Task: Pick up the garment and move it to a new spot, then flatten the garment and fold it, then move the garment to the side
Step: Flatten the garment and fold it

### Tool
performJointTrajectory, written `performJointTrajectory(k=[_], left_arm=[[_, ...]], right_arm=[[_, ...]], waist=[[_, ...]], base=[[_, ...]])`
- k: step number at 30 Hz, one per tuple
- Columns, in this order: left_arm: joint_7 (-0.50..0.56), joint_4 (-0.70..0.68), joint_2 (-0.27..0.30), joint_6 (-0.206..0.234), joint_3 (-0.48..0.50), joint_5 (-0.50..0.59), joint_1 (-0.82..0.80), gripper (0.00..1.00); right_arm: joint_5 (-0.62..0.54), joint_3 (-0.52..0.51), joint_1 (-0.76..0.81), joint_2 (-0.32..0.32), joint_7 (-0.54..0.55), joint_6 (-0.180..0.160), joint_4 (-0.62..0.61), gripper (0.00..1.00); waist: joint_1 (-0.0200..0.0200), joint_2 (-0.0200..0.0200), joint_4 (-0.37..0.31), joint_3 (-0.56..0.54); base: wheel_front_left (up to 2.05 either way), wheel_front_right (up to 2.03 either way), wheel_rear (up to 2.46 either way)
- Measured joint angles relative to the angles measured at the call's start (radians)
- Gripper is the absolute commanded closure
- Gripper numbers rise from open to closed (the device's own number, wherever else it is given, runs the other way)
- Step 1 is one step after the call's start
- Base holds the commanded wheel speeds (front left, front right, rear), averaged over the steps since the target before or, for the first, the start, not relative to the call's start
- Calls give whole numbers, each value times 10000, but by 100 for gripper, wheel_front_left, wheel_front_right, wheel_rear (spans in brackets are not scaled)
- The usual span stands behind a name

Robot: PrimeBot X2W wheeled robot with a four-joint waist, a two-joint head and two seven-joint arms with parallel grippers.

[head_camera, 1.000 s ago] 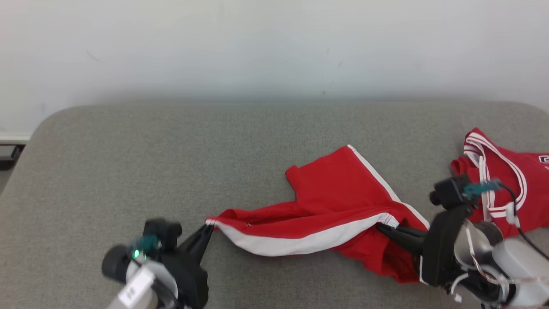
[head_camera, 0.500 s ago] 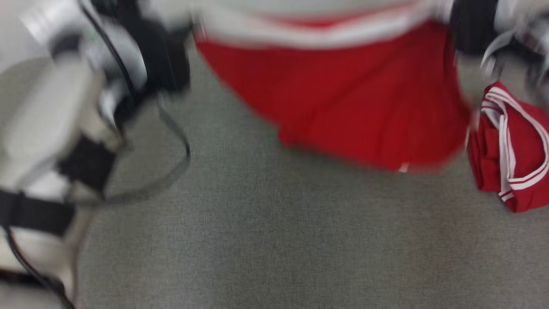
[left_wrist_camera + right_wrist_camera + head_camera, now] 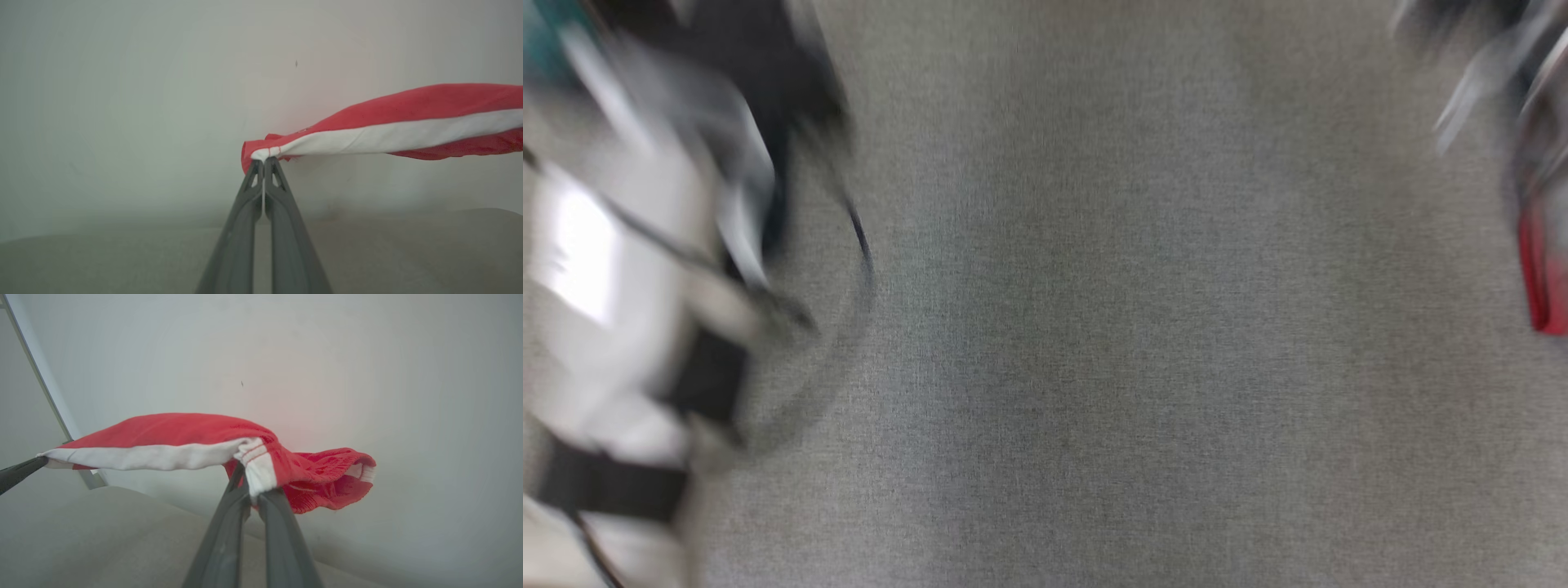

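The garment (image 3: 408,110) is a red pair of shorts with a broad white side stripe, hanging in the air in front of the pale wall. In the left wrist view my left gripper (image 3: 263,161) is shut on one end of the white stripe. In the right wrist view my right gripper (image 3: 250,486) is shut on the garment (image 3: 175,430) at its ribbed waistband, and the cloth spans leftward to the left gripper's fingers (image 3: 16,473). The head view is blurred by motion and shows my pale left arm (image 3: 621,269) at the left.
The grey padded surface (image 3: 1094,327) lies below both grippers and spreads across the head view. A second red piece of clothing (image 3: 1543,269) shows blurred at the head view's right edge. A pale wall stands behind the surface.
The garment has been lifted off the grey surface and now hangs stretched between both shut grippers. The head camera has swung downward, so the garment has left its view.
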Motion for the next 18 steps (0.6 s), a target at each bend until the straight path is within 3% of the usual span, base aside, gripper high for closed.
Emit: performJointTrajectory(k=[3, 5, 9, 18], left_arm=[[-242, 794, -157, -173, -491, -336, 2160, 100], [-420, 1120, -77, -268, -738, -351, 2911, 100], [-458, 1559, 54, -554, -1091, -337, 3419, 100], [-522, 2322, 132, -1137, -1659, -357, 4617, 100]], right_arm=[[456, 290, 2489, 209, -706, 8, 732, 100], [552, 623, 3259, 184, -821, 115, 1195, 100], [957, 731, 3737, 159, -1223, 171, 1563, 100], [1352, 3262, 4865, -993, -1051, 211, 1041, 100]], waist=[[3, 1, 32, 25], [-6, -2, 33, -74], [-6, -3, -14, -293], [-6, -3, -242, -1281]], base=[[0, 0, 0], [0, 0, 0], [0, 0, 0], [0, 0, 0]])
